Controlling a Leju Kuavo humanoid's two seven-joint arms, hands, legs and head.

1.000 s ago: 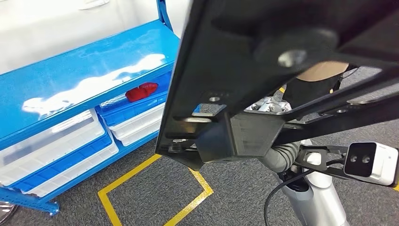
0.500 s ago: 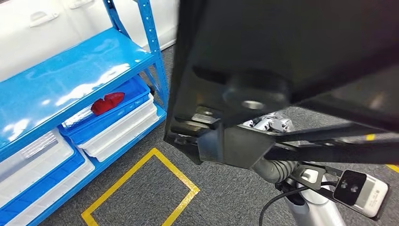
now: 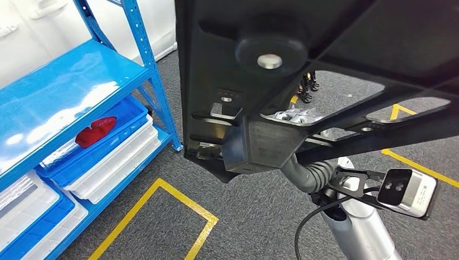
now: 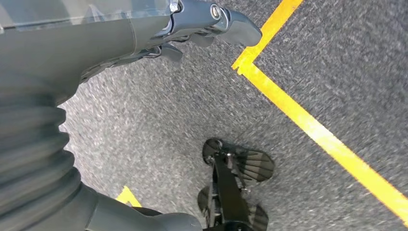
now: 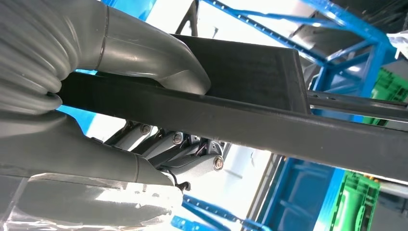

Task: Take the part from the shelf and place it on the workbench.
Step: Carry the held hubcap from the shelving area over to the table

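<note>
One black part [image 3: 325, 65] is clamped in the right hand [image 5: 144, 120], thumb above, fingers [image 5: 192, 166] beneath. Left hand [image 4: 159, 33] empty, fingers apart, over grey carpet [image 4: 159, 125]. One blue shelf [image 3: 59, 97] stands left of the part.

The part [image 3: 325, 65] is a large, flat black frame with cut-out slots, a round boss with a silver centre and a boxy block on its underside; it is carried high and tilted, close before the head camera; the right hand [image 5: 144, 120] grips its edge, thumb over one face and fingers [image 5: 192, 166] under the other.
</note>
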